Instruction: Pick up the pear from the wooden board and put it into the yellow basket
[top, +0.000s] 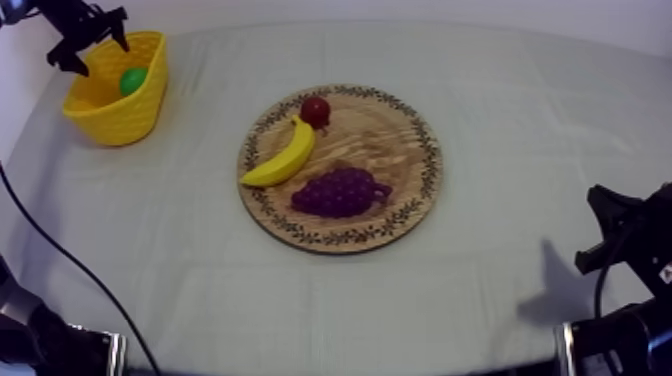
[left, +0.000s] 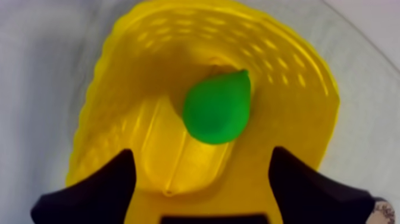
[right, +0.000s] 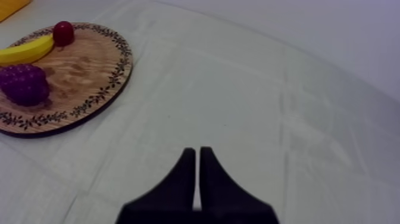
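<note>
One green teardrop pear (left: 217, 110) in yellow basket (left: 286, 71); left hand (left: 202, 154) unclenched, right hand (right: 197, 152) clenched.

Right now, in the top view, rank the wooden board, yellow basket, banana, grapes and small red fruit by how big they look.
1. wooden board
2. yellow basket, though it sits farther from the camera
3. grapes and banana, about alike
4. small red fruit

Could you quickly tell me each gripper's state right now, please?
Left gripper: open, empty, above the pear in the yellow basket.
Right gripper: shut on nothing.
</note>
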